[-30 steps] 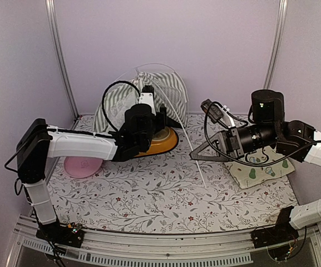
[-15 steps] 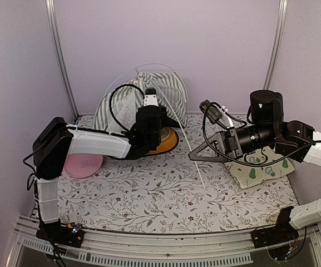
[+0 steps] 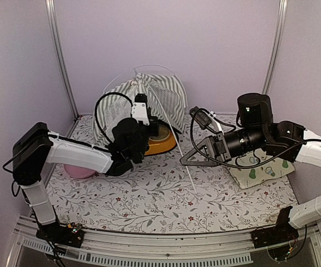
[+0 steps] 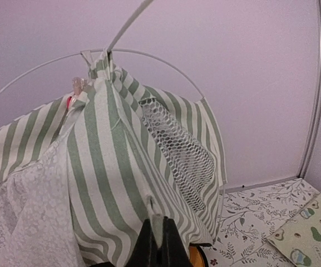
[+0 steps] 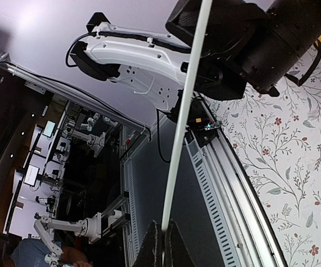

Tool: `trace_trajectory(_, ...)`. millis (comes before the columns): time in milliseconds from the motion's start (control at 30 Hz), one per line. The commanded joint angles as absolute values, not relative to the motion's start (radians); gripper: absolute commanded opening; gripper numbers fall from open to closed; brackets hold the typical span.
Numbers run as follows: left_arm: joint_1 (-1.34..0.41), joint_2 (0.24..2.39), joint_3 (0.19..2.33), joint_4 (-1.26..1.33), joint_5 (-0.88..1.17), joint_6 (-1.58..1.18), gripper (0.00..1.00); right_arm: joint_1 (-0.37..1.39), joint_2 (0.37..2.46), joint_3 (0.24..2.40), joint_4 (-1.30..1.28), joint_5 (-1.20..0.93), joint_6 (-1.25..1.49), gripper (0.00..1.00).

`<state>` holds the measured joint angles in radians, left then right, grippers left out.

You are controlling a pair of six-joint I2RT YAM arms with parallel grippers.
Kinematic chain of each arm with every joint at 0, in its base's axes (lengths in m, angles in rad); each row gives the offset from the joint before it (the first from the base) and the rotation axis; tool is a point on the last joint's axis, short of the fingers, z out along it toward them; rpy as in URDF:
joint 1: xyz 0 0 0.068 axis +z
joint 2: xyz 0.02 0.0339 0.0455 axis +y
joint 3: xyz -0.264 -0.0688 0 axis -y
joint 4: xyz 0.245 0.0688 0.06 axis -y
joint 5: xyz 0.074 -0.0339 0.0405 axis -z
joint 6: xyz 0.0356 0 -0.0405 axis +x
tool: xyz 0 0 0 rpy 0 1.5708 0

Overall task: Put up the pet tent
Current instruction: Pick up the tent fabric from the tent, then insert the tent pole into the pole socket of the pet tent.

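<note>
At the far edge of the counter (image 3: 149, 200), left of its middle and close against the back wall, the pet tent (image 3: 166, 97) stands half raised. My left gripper (image 4: 159, 239) is pressed together on a narrow fold of its striped cloth, low on the front. My right gripper (image 3: 187, 158) is clamped on 1 thin white pole (image 3: 174, 142) that slants from the tent's peak down to a free end above the counter.

I judge the whole thing very light and easy to drag. The cloth is soft, sage-green and white in stripes, and it sags wherever no rod carries it. The round mesh window (image 4: 177, 150) is open netting that could snag on a fingertip. The lace curtain (image 4: 38, 222) looks the flimsiest part, so I would keep off it.

The poles are smooth, slender and springy. 1 of them bows into a hoop (image 4: 38, 69) over the peak. A rod that slick may slide or twist in a pinch, so I would grip it near an end and take cloth only at a hem or seam.

An orange bowl (image 3: 163, 146) sits just in front of the tent, near my left gripper.
</note>
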<state>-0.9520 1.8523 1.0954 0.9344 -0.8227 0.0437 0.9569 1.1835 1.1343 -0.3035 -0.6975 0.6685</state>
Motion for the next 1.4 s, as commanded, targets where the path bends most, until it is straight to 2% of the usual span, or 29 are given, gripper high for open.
trace_trajectory(0,-1.084,1.751,0.967,1.072,-0.723,0.064,0.00,0.953,1.230,1.137,-0.173,-0.604,0.673,0.00)
trace_trajectory(267,-1.240,1.672,0.815,1.071,-0.765,-0.009,0.00,0.953,1.322,1.145,-0.091,-0.602,0.729,0.00)
trace_trajectory(433,-1.316,1.624,0.730,1.072,-0.798,-0.026,0.00,0.946,1.350,1.174,-0.049,-0.525,0.726,0.00)
trace_trajectory(667,-1.412,1.549,0.653,1.009,-0.832,-0.080,0.00,0.902,1.385,1.182,0.176,-0.402,0.714,0.00)
trace_trajectory(1000,-1.516,1.539,0.599,1.008,-0.906,0.028,0.00,0.899,1.454,1.203,0.379,-0.310,0.741,0.00)
trace_trajectory(1200,-1.581,1.608,0.576,1.148,-0.987,0.188,0.00,0.899,1.468,1.203,0.462,-0.263,0.770,0.00)
trace_trajectory(1367,-1.604,1.618,0.580,1.134,-0.985,0.179,0.00,0.899,1.488,1.231,0.500,-0.227,0.781,0.00)
